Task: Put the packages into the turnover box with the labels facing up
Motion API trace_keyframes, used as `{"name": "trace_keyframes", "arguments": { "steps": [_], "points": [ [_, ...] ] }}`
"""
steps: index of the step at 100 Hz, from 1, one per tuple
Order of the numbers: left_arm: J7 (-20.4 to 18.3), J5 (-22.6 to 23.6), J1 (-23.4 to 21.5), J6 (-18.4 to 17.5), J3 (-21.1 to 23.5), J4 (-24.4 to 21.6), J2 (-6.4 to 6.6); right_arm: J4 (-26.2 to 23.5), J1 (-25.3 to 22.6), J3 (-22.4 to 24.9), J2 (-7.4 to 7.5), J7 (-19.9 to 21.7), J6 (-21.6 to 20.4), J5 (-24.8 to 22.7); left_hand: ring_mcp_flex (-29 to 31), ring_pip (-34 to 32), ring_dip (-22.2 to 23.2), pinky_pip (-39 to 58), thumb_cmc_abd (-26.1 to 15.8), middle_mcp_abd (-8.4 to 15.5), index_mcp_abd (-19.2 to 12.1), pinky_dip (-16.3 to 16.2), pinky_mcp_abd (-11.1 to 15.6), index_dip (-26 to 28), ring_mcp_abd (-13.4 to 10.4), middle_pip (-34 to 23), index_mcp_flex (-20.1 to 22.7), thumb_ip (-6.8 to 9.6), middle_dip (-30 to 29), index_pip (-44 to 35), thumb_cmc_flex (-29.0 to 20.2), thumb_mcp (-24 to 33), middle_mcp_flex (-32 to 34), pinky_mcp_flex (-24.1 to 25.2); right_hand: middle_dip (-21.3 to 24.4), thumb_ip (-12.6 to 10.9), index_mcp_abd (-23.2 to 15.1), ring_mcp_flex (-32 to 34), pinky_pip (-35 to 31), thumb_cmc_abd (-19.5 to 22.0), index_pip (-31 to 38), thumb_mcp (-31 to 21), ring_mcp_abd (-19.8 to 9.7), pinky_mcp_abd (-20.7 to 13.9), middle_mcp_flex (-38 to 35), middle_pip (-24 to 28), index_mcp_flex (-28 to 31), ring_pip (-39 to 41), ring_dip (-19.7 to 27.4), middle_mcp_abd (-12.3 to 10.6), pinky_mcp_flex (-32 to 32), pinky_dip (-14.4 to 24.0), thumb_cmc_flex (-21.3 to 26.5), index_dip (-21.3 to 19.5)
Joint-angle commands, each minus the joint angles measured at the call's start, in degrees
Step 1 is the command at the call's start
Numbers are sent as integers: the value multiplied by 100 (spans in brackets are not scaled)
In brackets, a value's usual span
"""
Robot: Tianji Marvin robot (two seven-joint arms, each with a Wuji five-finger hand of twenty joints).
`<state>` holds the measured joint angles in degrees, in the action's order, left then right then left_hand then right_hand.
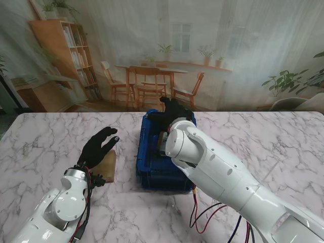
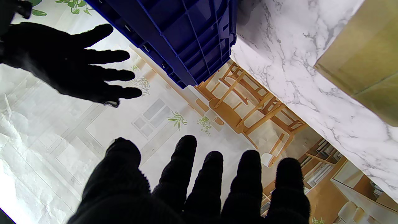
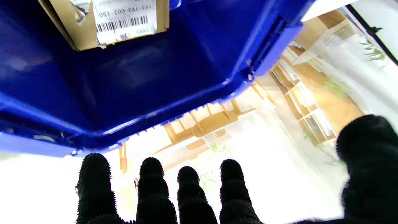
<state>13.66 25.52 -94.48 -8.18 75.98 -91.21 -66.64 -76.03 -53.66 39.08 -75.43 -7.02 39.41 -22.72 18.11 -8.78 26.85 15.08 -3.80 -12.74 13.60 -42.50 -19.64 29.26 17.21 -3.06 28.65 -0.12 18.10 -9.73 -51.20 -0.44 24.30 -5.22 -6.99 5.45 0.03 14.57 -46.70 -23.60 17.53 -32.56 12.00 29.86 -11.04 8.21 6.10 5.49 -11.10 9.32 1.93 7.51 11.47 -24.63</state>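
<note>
A white marble-patterned table (image 1: 45,136) with grey veining fills the stand's view, and behind its far edge hangs a printed backdrop (image 1: 243,55) of a sunlit room: a wooden bookshelf (image 1: 63,55) on the left, a dining table with chairs (image 1: 147,81) in the middle, potted plants along a window ledge. The blue turnover box (image 1: 144,172) sits near the table's centre. Inside it lies a cardboard package (image 3: 105,21) with its barcode label (image 3: 124,18) facing up. The right hand (image 1: 169,114), in a black glove, hovers over the box's far end with fingers spread, holding nothing. The left hand (image 1: 98,147), also gloved, is raised with fingers apart and empty, over a second brown package (image 1: 107,164) lying flat on the table just left of the box; no label shows on it. Red and black cables (image 1: 207,215) trail beside the right arm.
</note>
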Motion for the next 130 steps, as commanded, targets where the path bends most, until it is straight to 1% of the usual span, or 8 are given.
{"name": "trace_keyframes", "arguments": {
  "steps": [1,16,31,61,78,95,101,130],
  "points": [
    [-73,-10,-7,-9,-6,-5,-8,-327,-146,143,170,81,-70,-113,90,-113,47,-122,-282,51,-72,-123,4,-17,-78,-28,-70,-79,45,52,-88,-142,-81,-18,-39,47,-24,111,141,178,78,218,-156,-210,172,86,-86,-284,36,-93,31,-1,31,-180],
    [-67,-11,-12,4,-5,-5,-10,-1084,-566,562,491,295,-337,-582,88,-112,47,-124,-288,50,-74,-123,7,-17,-78,-29,-70,-79,45,52,-88,-143,-80,-11,-104,10,-75,208,199,248,345,316,-208,-409,144,256,-61,-271,-1,-120,-21,202,114,-192],
    [-54,-5,-9,14,-2,-1,-12,-1803,-1102,1093,764,528,-630,-1088,91,-115,48,-120,-288,53,-75,-124,8,-17,-81,-29,-68,-78,46,51,-95,-142,-79,-17,-177,-12,-108,269,268,302,525,378,-202,-444,146,428,10,-266,-16,-124,-52,374,187,-63],
    [-36,16,9,22,-4,21,-14,-2812,-2346,2283,1081,734,-1325,-2030,89,-114,49,-121,-289,51,-68,-125,8,-16,-70,-31,-63,-77,47,49,-103,-140,-74,-14,-322,-57,-225,356,333,452,696,469,-210,-448,81,761,374,-281,-9,-190,-65,509,401,115],
    [-27,29,16,44,-9,27,-14,-3102,-3015,2920,1152,697,-1658,-2369,91,-116,49,-119,-294,55,-68,-126,12,-17,-73,-32,-67,-77,48,51,-103,-141,-70,-18,-446,-106,-195,464,385,530,800,670,-246,-480,95,1073,512,-279,6,-232,-196,593,733,265],
    [-33,47,44,64,-31,52,-12,-3178,-3565,3383,1152,455,-1862,-2497,92,-116,50,-121,-294,51,-73,-126,11,-16,-68,-33,-66,-77,50,51,-102,-141,-62,-12,-530,-130,-168,562,289,610,872,768,-274,-515,63,1267,580,-232,1,-257,-357,682,894,303],
    [-42,46,58,73,-45,64,-11,-3140,-3704,3480,1135,313,-1898,-2478,95,-117,50,-119,-297,47,-68,-126,10,-16,-69,-35,-62,-76,51,49,-103,-141,-55,-15,-643,-156,-155,637,258,642,929,862,-286,-518,78,1531,630,-191,-4,-268,-404,742,999,339],
    [-79,58,112,122,-104,114,-4,-2516,-4023,3617,963,-649,-1990,-2096,97,-118,51,-120,-302,54,-70,-127,9,-12,-77,-41,-55,-75,55,44,-103,-142,-30,-14,-682,-168,-227,665,197,670,1022,930,-312,-568,89,1662,705,-130,-17,-340,-427,810,1053,361]
  ]
}}
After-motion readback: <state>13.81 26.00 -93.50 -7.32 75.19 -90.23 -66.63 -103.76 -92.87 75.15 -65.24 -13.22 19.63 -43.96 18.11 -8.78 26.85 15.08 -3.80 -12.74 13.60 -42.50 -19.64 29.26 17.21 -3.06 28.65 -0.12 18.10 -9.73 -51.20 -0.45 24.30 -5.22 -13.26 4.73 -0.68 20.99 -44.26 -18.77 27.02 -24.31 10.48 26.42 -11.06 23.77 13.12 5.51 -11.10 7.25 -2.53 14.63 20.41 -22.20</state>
